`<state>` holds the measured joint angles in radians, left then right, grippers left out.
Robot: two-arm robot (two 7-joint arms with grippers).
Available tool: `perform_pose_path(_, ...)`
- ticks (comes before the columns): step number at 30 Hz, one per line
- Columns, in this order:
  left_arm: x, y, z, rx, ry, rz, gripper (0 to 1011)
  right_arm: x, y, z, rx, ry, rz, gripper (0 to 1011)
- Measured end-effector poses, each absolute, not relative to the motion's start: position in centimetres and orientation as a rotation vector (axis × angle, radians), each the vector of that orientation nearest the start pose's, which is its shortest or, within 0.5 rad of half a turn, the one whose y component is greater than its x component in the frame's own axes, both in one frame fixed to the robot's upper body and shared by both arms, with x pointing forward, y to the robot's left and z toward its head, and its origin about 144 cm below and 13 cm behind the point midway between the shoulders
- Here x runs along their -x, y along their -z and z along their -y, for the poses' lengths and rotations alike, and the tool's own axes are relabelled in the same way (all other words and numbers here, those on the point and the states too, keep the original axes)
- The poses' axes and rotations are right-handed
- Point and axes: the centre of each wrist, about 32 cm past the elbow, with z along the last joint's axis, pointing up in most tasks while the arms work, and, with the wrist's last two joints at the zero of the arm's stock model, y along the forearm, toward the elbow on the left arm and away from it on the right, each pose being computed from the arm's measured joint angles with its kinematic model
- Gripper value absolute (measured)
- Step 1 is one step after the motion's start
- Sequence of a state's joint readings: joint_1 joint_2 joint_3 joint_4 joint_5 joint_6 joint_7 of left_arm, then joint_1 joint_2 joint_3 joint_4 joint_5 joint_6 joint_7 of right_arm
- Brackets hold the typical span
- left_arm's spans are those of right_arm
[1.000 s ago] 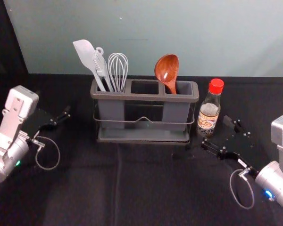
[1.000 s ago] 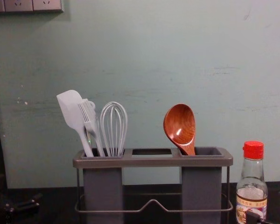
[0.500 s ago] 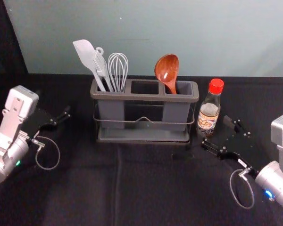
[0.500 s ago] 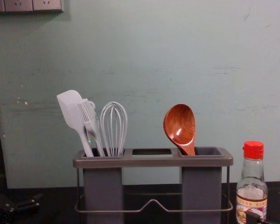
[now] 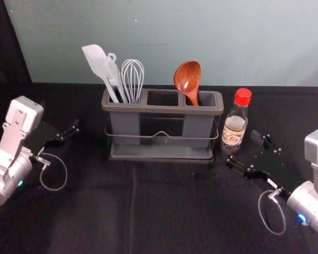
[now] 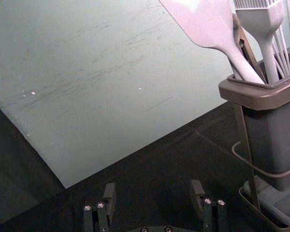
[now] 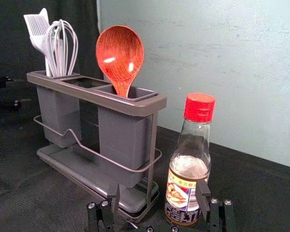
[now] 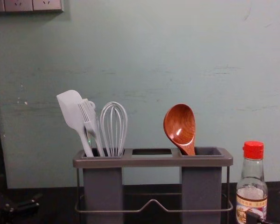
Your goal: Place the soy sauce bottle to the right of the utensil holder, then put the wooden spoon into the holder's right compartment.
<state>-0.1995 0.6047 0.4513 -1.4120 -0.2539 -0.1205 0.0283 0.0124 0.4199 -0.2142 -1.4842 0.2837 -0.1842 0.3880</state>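
Saw nothing shift; kept left gripper (image 6: 153,186) open left of utensil holder (image 5: 161,109), right gripper (image 7: 158,186) open near soy sauce bottle (image 5: 234,127) toward counter's (image 5: 95,211) back edge, likely for clearance.

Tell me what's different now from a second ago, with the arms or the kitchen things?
Nothing visibly moved or was gripped or released. The wooden spoon stays in the utensil holder, the soy sauce bottle right of it, and the left end effector and right end effector stay open.

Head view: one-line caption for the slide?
Soy sauce bottle standing right of the utensil holder, wooden spoon in its right compartment, a gripper out at each side.
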Motion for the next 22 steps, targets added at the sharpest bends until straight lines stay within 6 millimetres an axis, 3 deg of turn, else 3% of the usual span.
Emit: perform_pose_path(22,-48.86,-113.98,-30.96,-0.304,-1.248,0.285,1005,-45.39,-112.05,29.68,0.088,0.998,0.111,1002)
